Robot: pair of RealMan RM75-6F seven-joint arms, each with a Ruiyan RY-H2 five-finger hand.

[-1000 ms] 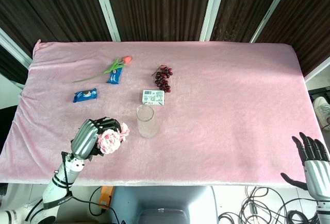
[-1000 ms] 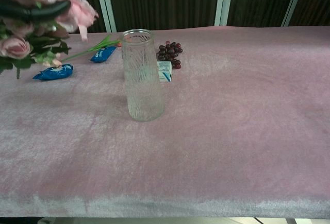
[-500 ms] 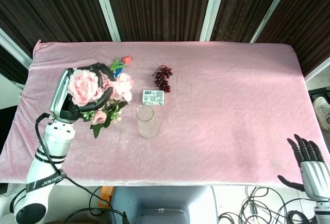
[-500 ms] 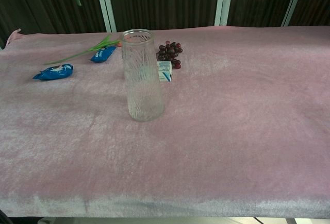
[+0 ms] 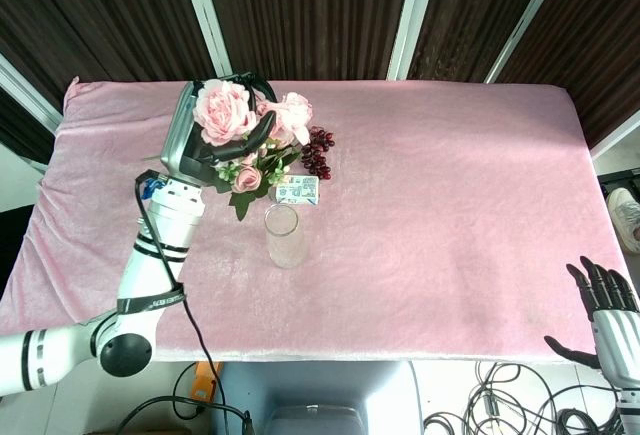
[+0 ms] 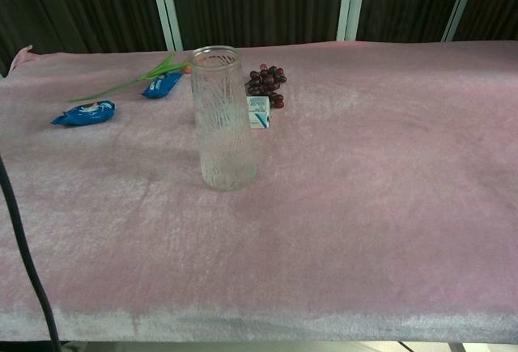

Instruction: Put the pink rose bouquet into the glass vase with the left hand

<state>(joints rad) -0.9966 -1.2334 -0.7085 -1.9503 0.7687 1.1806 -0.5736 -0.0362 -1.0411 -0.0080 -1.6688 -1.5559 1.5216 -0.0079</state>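
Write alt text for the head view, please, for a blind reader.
The left hand holds the pink rose bouquet raised above the pink table, behind the empty upright glass vase. The right hand is open at the table's near right corner.

A bouquet of large pink roses with green leaves (image 5: 250, 135) is gripped in the metal-grey left hand (image 5: 195, 135), raised above the pink velvet-covered table (image 5: 450, 195). A clear glass vase (image 5: 283, 236) is seen standing below the hand, a dark grape bunch (image 5: 320, 155) just beside the blooms. The black right hand (image 5: 598, 300) is held with fingers spread over the table's near right corner.
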